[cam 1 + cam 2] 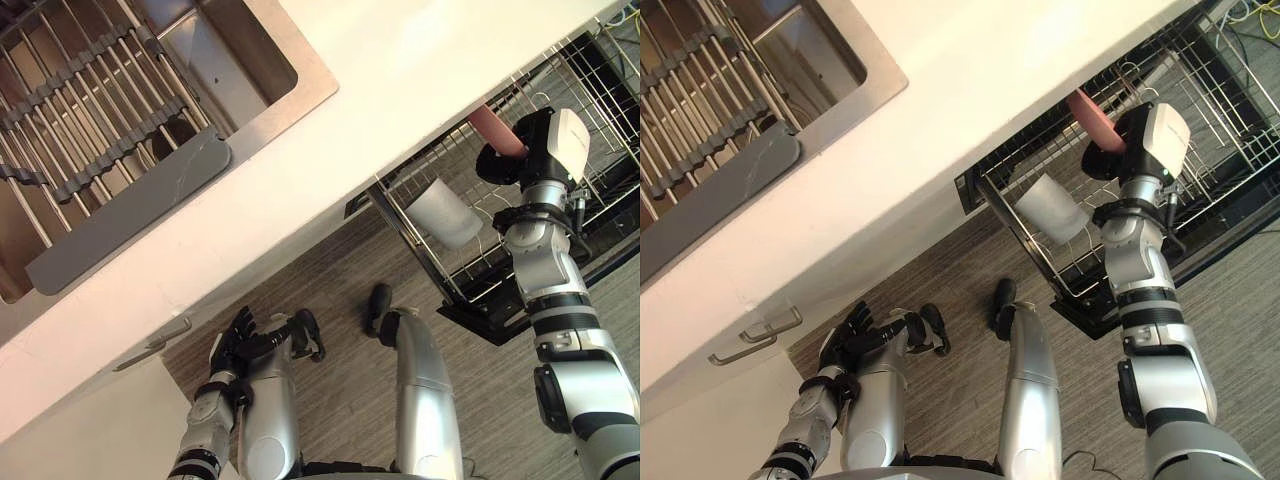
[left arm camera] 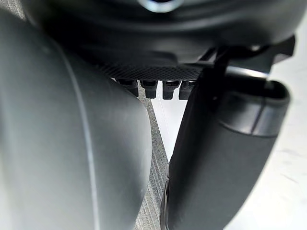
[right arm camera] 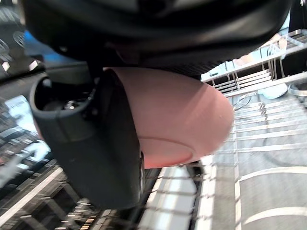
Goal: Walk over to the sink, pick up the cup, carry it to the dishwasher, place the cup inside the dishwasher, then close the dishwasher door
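**Dish over the rack, not yet set down; door open**

At the far left the sink (image 1: 312, 88) sits in the white counter (image 1: 400, 90), and no cup can be seen in the part of it that shows. The fetching and carrying therefore look finished.

Lower down, the left hand (image 1: 240, 335) hangs beside the robot's body near the floor, fingers relaxed and empty. It takes no part in this step.

Further right, the dishwasher rack (image 1: 420, 248) is pulled out from under the counter. A white cup (image 1: 443, 212) lies on its side in the near corner.

Just right of that, the right hand (image 1: 500, 162) reaches over the rack with its thumb and fingers curled round the pink dish (image 3: 177, 115). The dish is above the wires. Whether it touches them cannot be told.

The dishwasher door (image 1: 490, 322) lies open beneath the rack.

By this reading the task is past its midpoint. What is left is to lower and let go of the pink dish, and then to shut the door, probably after pushing the rack in.
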